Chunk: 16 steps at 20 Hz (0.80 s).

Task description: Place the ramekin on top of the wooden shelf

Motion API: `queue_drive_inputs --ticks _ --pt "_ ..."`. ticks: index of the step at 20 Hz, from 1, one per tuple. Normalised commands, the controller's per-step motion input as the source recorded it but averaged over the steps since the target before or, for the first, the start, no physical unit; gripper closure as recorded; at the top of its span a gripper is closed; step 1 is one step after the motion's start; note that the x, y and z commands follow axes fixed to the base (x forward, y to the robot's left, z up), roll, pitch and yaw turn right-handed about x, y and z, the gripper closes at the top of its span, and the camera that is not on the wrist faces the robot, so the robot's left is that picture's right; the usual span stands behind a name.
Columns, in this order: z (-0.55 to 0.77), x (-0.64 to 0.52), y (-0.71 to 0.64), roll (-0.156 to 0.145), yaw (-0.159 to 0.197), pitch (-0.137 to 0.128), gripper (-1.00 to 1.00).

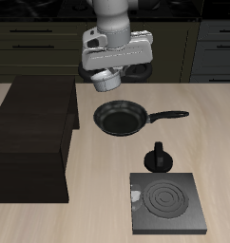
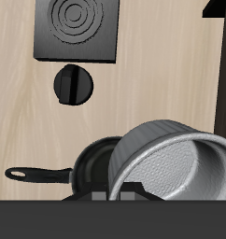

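The ramekin (image 1: 106, 79) is a small light-grey cup. My gripper (image 1: 105, 74) is shut on it and holds it tilted in the air, above the table behind the frying pan and beside the shelf's back corner. In the wrist view the ramekin (image 2: 171, 164) fills the near field, with its rim between my fingers. The wooden shelf (image 1: 31, 133) is a large, very dark brown cabinet with a flat, bare top. Its edge shows as a dark strip in the wrist view (image 2: 225, 93).
A black frying pan (image 1: 120, 118) lies on the table below the gripper, its handle pointing away from the shelf; it also shows in the wrist view (image 2: 91, 168). A small black control knob (image 1: 159, 158) (image 2: 74, 85) stands behind the black stove burner plate (image 1: 166, 203) (image 2: 77, 28) near the front edge.
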Motion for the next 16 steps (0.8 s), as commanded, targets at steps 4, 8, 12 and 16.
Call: queue_drive_inputs --ticks 4,8,12,16 --pt "0.09 -0.02 -0.34 -0.019 -0.019 0.020 1.00" --pt "0.13 -0.09 -0.57 -0.061 -0.026 -0.009 1.00" --pt "0.05 -0.02 -0.34 -0.034 0.008 -0.006 1.00" --pt "0.10 -0.05 -0.47 -0.032 -0.029 0.001 1.00"
